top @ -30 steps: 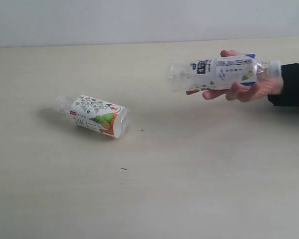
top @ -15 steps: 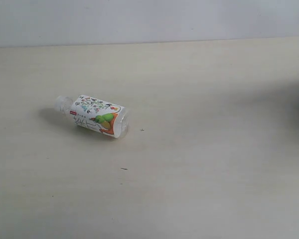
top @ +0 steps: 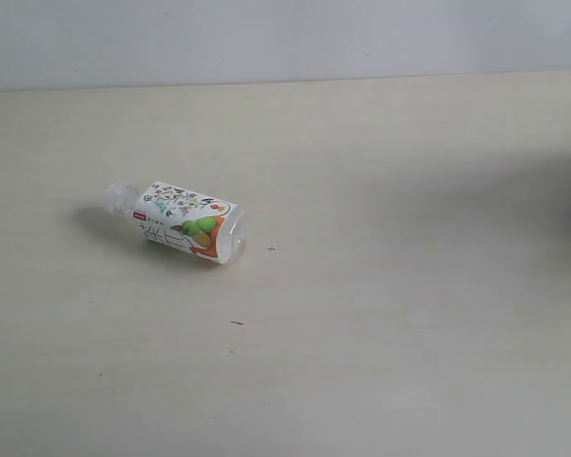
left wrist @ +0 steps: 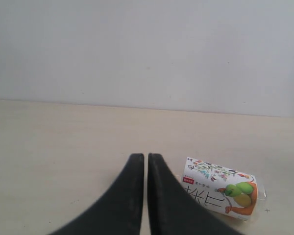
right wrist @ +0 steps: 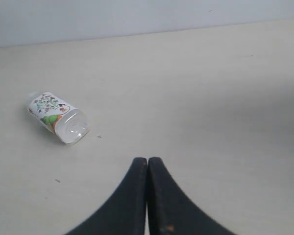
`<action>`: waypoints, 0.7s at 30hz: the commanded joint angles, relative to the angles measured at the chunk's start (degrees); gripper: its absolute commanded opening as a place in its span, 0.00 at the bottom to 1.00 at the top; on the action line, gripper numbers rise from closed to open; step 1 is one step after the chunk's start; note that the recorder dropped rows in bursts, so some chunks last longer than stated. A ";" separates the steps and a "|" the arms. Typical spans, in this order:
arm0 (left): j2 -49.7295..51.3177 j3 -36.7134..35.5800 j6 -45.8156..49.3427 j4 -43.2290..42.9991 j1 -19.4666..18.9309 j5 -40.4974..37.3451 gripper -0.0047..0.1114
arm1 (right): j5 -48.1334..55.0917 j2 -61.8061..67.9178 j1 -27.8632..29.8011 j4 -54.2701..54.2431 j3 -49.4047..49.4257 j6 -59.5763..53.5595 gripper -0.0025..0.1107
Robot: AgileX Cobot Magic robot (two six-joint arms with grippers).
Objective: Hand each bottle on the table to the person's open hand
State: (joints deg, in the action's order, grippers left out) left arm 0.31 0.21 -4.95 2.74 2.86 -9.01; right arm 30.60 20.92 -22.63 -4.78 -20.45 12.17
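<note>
So there's one bottle showing, lying on its side on the bench, left of the middle in the exterior view, with its cap pointing away to the far left and its clear base facing nearer and to the right. It looks empty or close to it, so I'd guess it's really light, thin plastic that gives a bit when squeezed, and round enough to roll off if nudged sideways. The wrap is probably a bit slick too. I'd grab it across the belly, right on the label, claw set square to the bottle's long axis so it can't squirt out, and not by the neck, which is skinny and sits low against the bench. The label is white with little flowers and leaves up top, a green and orange fruit picture near the base, big dark characters along the side and a small red tag by the shoulder, but honestly none of it is sharp enough for me to read, and there's no brand I can make out. The left claw is pressed together with nothing in it, and the bottle is near it, off to one side. The right claw is pressed together too, empty, well apart from the bottle. No open hand shows in any view right now. A couple of tiny dark specks sit on the bench near the bottle.
</note>
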 commanded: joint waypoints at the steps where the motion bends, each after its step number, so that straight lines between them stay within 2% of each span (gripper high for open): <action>1: -0.31 -0.21 0.26 0.26 0.12 0.27 0.09 | -1.92 -0.03 0.01 4.78 0.10 -0.61 0.02; 8: -0.31 -0.21 0.26 0.26 0.12 0.27 0.09 | -9.16 1.01 0.01 6.44 5.41 -0.61 0.02; 21: -0.31 -0.21 0.26 0.26 0.12 0.27 0.09 | -8.92 1.01 0.01 6.30 5.70 -0.15 0.02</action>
State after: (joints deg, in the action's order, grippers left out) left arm 0.31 0.21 -4.95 2.74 2.86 -9.01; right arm 22.89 21.87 -22.63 1.05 -14.94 11.95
